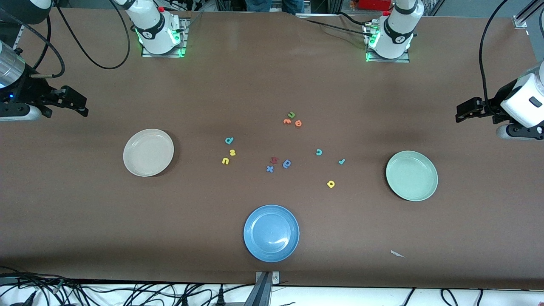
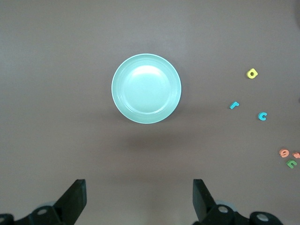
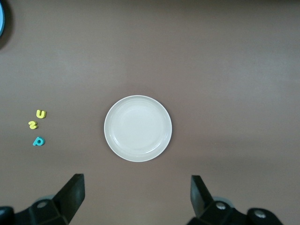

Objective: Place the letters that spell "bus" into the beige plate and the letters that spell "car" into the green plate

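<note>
Setup, read across the front view from the right arm's end to the left arm's end.

Right gripper point(image 1: 74, 106): up in the air over bare table at its own end, claw spread wide, nothing in it. Arm waiting.

Beige plate point(image 1: 148, 152): empty, toward the right arm's end.

"bus" grp sits near the beige plate, well apart from its rim: teal b point(image 1: 229, 140), yellow s point(image 1: 232, 152) just nearer the camera, yellow u point(image 1: 225, 160) nearest.

Mid-table distractors: red letter point(image 1: 274, 160), blue looped letter point(image 1: 287, 163), blue x point(image 1: 270, 168); farther from the camera, green u point(image 1: 291, 114) touching/beside two orange letters point(image 1: 293, 123). Blue plate point(image 1: 271, 233) nearest the camera.

"car" grp: teal c point(image 1: 318, 152), teal r point(image 1: 341, 161), yellow a point(image 1: 331, 184), loosely spread.

Green plate point(image 1: 412, 175): empty.

Left gripper point(image 1: 467, 111): over bare table at its end, fingers wide apart, empty. Waiting.

Nothing sorted yet.

Risks (judgement):
- wrong pick: green u vs yellow u, blue looped letter vs teal b.
- b/s/u packed close, so open fingers may nudge a neighbour.
- letters tiny + flat, so pinch may slip.
</note>
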Robot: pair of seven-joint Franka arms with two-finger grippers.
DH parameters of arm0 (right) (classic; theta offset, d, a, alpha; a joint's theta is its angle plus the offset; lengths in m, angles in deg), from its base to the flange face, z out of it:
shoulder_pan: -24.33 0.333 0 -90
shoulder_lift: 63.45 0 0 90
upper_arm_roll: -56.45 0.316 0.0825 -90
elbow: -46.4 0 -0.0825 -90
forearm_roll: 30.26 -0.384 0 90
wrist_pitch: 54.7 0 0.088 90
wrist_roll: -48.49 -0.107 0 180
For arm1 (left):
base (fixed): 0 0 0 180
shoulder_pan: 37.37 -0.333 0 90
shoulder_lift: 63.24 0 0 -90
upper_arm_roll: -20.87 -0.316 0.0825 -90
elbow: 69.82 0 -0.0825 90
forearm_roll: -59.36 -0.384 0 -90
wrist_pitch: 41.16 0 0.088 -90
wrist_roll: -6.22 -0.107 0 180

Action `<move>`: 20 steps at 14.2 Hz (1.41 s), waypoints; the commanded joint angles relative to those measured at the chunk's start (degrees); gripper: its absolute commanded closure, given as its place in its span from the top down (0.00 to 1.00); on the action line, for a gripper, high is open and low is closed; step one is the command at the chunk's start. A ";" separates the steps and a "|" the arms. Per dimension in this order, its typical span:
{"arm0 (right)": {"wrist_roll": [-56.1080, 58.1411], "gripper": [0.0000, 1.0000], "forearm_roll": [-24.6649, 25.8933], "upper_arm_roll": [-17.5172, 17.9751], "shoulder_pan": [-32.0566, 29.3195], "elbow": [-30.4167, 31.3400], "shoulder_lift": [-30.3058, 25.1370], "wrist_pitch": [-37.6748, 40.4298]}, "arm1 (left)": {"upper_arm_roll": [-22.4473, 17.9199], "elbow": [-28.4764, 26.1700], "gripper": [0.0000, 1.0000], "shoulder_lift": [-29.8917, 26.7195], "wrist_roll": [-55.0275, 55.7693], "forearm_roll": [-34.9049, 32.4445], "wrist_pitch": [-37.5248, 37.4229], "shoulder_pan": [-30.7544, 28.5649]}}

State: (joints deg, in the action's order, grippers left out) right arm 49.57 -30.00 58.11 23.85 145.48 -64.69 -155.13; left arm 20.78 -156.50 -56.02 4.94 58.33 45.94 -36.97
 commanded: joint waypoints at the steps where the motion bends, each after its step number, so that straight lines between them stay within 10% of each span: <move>1: 0.41 1.00 -0.87 -0.35 -0.22 0.77 -0.79 0.06 | 0.27 0.19 1.00 -0.18 -0.92 -2.05 0.35 -0.14; 20: 0.76 1.00 -0.70 0.00 -0.05 0.76 -0.70 1.19 | 0.27 0.10 1.00 -0.18 -0.92 -2.05 0.88 -0.14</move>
State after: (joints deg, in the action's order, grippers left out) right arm 49.63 -30.00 57.75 23.83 145.49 -64.68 -154.96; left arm 20.78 -156.50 -56.02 4.93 58.33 46.52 -36.97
